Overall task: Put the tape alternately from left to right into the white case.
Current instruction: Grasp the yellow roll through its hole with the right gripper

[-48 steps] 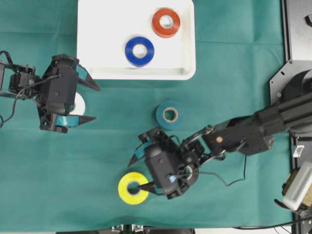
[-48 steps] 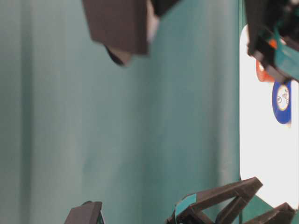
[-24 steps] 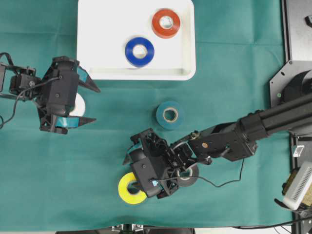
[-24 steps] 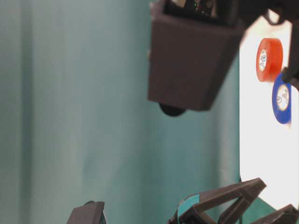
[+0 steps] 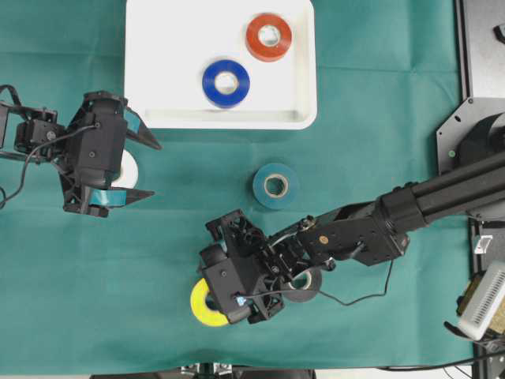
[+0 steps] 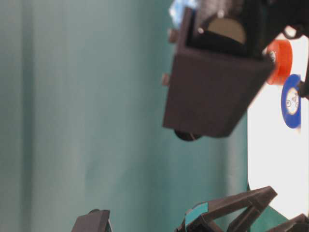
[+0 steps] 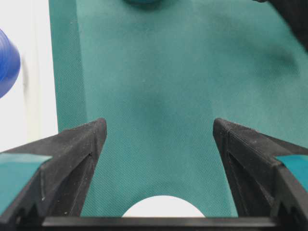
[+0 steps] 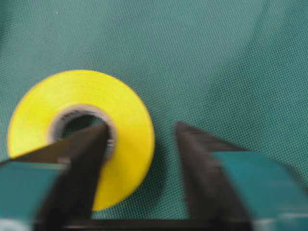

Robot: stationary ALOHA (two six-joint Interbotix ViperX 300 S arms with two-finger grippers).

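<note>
Six glossy ring-shaped rolls of tape lie flat: red [image 5: 268, 36] and blue [image 5: 226, 83] inside the smooth white case [image 5: 158, 71] at upper centre; teal [image 5: 275, 185], white [image 5: 126, 168], yellow [image 5: 202, 304] and black [image 5: 306, 289] on the woven green surface [image 5: 379, 118]. The left gripper [image 5: 145, 168] gapes wide over the white roll. The right gripper [image 8: 139, 139] straddles the yellow roll's wall, one finger in its core, not clamped.
</note>
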